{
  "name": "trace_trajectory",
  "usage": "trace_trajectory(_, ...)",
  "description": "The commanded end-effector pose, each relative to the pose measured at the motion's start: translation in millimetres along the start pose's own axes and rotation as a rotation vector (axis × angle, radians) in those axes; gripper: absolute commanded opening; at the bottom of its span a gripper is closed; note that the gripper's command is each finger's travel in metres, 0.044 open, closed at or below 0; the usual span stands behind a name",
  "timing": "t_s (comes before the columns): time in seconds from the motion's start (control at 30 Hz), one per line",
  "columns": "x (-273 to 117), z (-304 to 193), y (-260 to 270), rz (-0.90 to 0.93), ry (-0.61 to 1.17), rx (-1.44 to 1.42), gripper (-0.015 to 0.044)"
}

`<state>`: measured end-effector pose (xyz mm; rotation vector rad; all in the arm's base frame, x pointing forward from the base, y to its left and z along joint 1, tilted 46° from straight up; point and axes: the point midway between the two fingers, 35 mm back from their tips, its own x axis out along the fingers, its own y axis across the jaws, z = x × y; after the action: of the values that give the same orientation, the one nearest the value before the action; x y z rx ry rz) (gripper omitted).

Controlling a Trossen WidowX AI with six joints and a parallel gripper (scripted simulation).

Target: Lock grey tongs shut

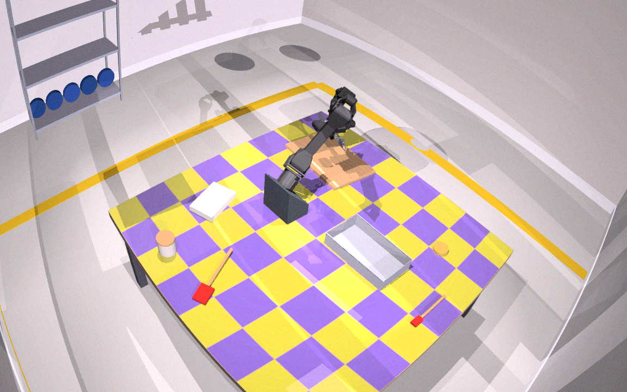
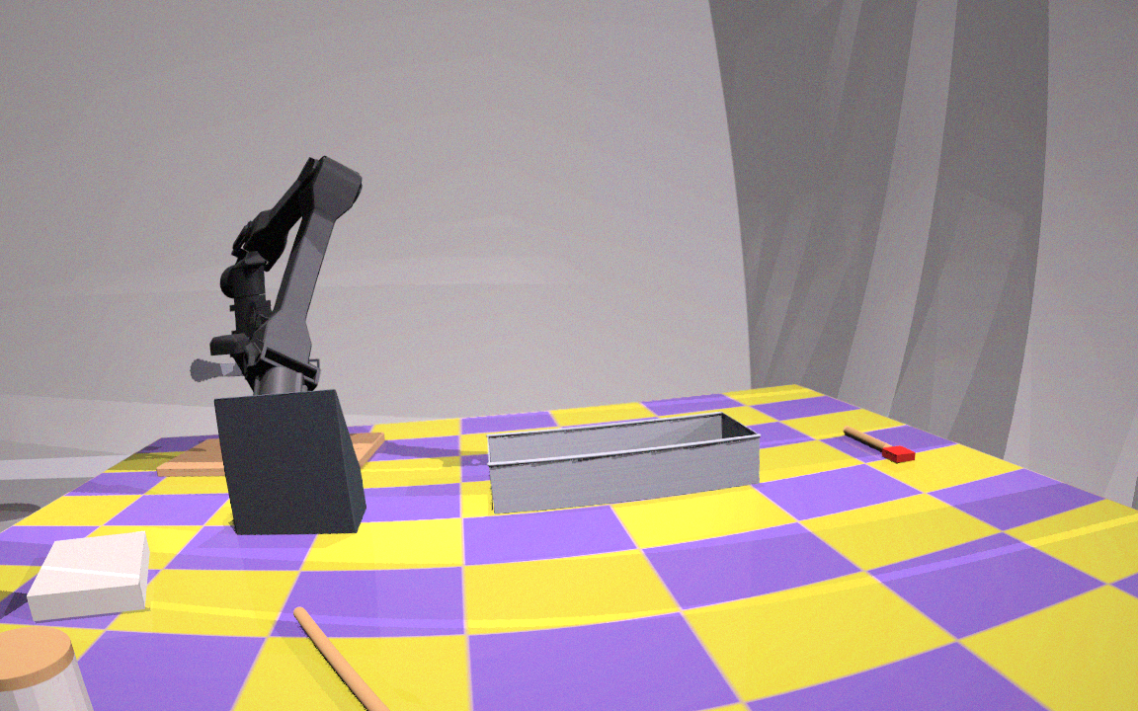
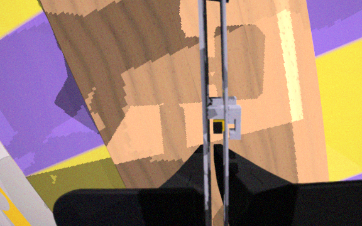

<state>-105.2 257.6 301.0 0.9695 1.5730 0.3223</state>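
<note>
The grey tongs (image 3: 204, 78) (image 2: 212, 369) are held roughly level above the wooden board (image 1: 350, 169) (image 2: 184, 461) (image 3: 310, 141). Their two thin arms run nearly parallel with a narrow gap in the wrist view. A grey bracket (image 3: 237, 110) with a small yellow-edged black square sits between and beside them. My gripper (image 3: 210, 151) is shut on the tongs. The arm hides much of the gripper and tongs in the top and exterior views. Whether the lock is engaged cannot be told. The grey roasting tin (image 1: 352, 259) (image 2: 626, 477) stands away from the board, with no tongs across it.
A white block (image 1: 212, 200) (image 2: 91, 570) and a wooden-lidded jar (image 1: 165, 239) (image 2: 18, 659) stand left of the robot's dark base (image 1: 284, 202) (image 2: 290, 468). Two red-headed tools (image 1: 203, 293) (image 1: 417, 320) and a round yellowish disc (image 1: 440, 248) lie on the checkered table.
</note>
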Motion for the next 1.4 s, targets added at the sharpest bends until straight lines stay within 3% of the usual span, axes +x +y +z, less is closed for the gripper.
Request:
trace_trajectory(0.0, 8.3, 0.1, -0.7, -0.003, -0.001, -0.005, -0.015)
trace_trajectory(1.33, 62.4, 7.3, 0.4, 0.007, 0.001, -0.01, -0.015)
trace_trajectory(1.37, 61.0, 7.3, 0.8, 0.01, -0.001, -0.005, -0.0124)
